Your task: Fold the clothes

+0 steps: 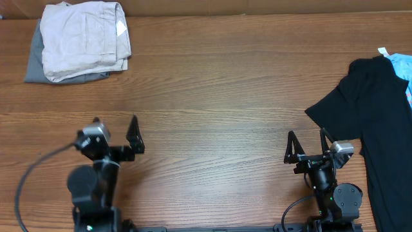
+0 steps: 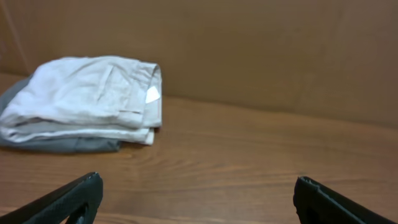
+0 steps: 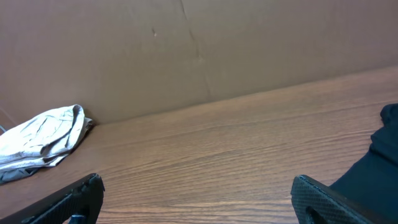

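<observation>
Folded pale beige shorts with a small white tag lie on folded grey shorts at the table's back left; they also show in the left wrist view and the right wrist view. A black T-shirt lies spread at the right edge; it also shows in the right wrist view. My left gripper is open and empty near the front left. My right gripper is open and empty, just left of the T-shirt.
A pale blue cloth peeks out behind the T-shirt at the back right. A brown wall runs along the table's far edge. Bare wooden tabletop lies between the two piles.
</observation>
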You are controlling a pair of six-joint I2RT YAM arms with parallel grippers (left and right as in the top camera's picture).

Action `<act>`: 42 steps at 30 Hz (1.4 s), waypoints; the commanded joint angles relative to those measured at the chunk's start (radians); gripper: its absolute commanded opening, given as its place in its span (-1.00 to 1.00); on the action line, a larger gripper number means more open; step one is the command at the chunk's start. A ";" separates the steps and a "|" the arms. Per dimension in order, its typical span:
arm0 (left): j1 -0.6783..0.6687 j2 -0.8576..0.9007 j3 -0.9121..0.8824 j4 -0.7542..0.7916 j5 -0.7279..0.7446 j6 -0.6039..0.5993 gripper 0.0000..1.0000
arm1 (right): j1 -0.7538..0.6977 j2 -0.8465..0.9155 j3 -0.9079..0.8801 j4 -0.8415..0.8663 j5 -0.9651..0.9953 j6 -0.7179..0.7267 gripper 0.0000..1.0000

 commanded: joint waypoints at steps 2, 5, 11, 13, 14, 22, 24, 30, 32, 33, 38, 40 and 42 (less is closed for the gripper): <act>0.003 -0.158 -0.142 0.053 0.030 0.012 1.00 | 0.005 -0.010 -0.010 0.005 0.012 -0.003 1.00; 0.004 -0.253 -0.208 0.055 0.027 0.013 1.00 | 0.005 -0.010 -0.010 0.005 0.012 -0.003 1.00; 0.004 -0.387 -0.222 -0.075 -0.033 0.020 1.00 | 0.005 -0.010 -0.010 0.005 0.012 -0.003 1.00; 0.005 -0.383 -0.222 -0.116 -0.054 0.019 1.00 | 0.005 -0.010 -0.010 0.005 0.012 -0.003 1.00; 0.005 -0.383 -0.222 -0.134 -0.057 0.019 1.00 | 0.005 -0.010 -0.010 0.005 0.012 -0.003 1.00; 0.005 -0.382 -0.222 -0.129 -0.060 0.020 1.00 | 0.005 -0.010 -0.010 0.005 0.012 -0.003 1.00; 0.005 -0.382 -0.222 -0.129 -0.060 0.020 1.00 | 0.005 -0.010 -0.010 0.005 0.012 -0.003 1.00; 0.005 -0.381 -0.222 -0.129 -0.060 0.019 1.00 | 0.005 -0.010 -0.010 0.005 0.012 -0.003 1.00; 0.005 -0.381 -0.222 -0.129 -0.060 0.020 1.00 | 0.005 -0.010 -0.010 0.005 0.012 -0.003 1.00; 0.005 -0.381 -0.222 -0.129 -0.060 0.020 1.00 | 0.005 -0.010 -0.010 0.005 0.012 -0.004 1.00; 0.005 -0.381 -0.222 -0.129 -0.060 0.020 1.00 | 0.005 -0.010 -0.010 0.005 0.012 -0.003 1.00; 0.005 -0.381 -0.222 -0.129 -0.060 0.020 1.00 | 0.005 -0.010 -0.010 0.005 0.012 -0.003 1.00; 0.005 -0.381 -0.222 -0.129 -0.060 0.020 1.00 | 0.005 -0.010 -0.010 0.005 0.012 -0.004 1.00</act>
